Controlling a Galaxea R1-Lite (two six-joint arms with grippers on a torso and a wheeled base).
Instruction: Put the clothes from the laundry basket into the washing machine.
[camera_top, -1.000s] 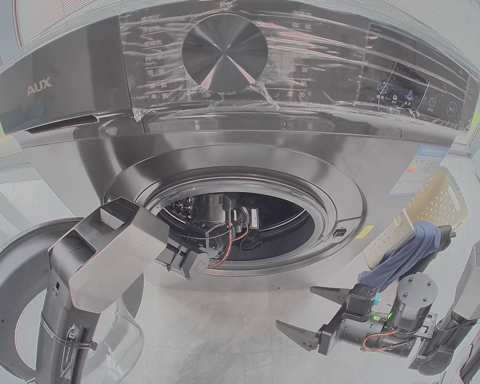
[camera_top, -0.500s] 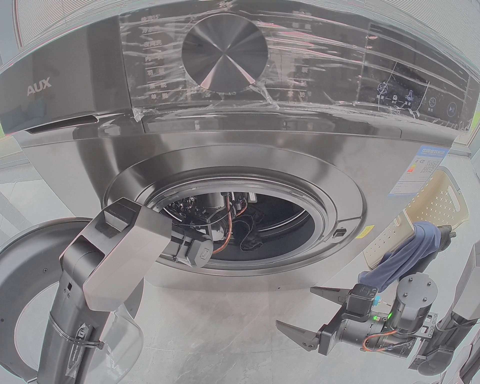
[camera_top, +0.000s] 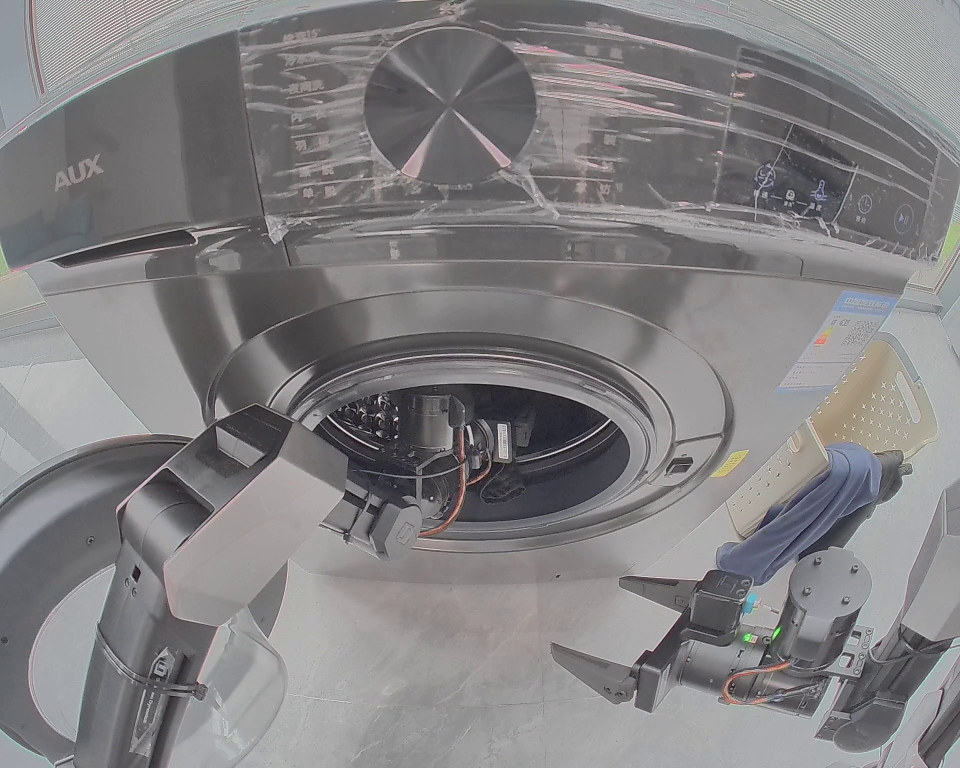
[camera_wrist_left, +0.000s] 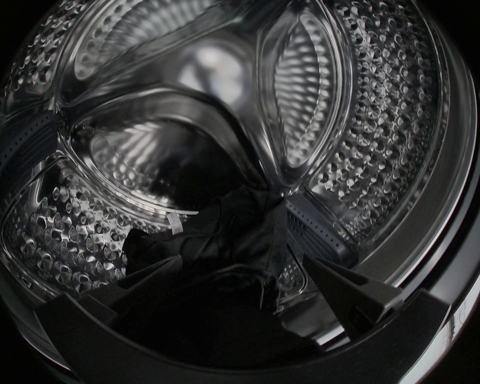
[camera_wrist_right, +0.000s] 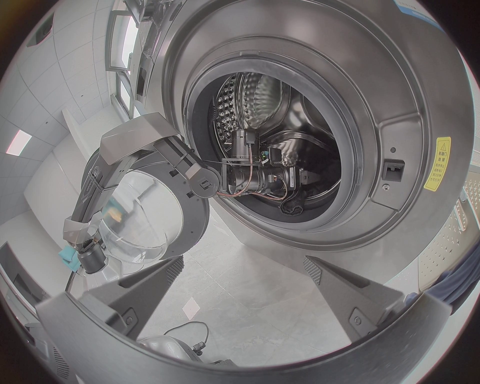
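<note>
**Washer** (camera_top: 560, 300): front-loader. The door (camera_top: 30, 520) is swung wide to the robot's left, leaving the drum (camera_wrist_left: 390, 125) exposed.

**Dark garment** (camera_wrist_left: 225, 235): one item, crumpled low in the drum near the mouth. Counted as loaded.

**Left gripper** (camera_wrist_left: 241, 260): inside the drum, fingers spread, nothing pinched. The dark garment lies just beyond the tips. Contact with the cloth cannot be told, as it is black on black.

**Blue garment** (camera_top: 810, 510): draped over the rim of the basket (camera_top: 880, 400), which stands at the washer's right. Not loaded.

**Right gripper** (camera_top: 590, 615): low over the floor (camera_top: 450, 650), near the blue garment, fingers spread and empty.

**Progress (judged):**
- At least one piece is in and at least one is left to move.
- The next pick is probably the blue garment, which is nearest the right gripper.
- The door closing, if wanted, is not yet done.

**Hidden or unclear:**
- The basket's inside is screened by its own wall and the blue garment, so the count of remaining clothes is unknown.
- The drum's lower front sits in deep shadow. Whether the dark heap is one garment or several cannot be made out.
</note>
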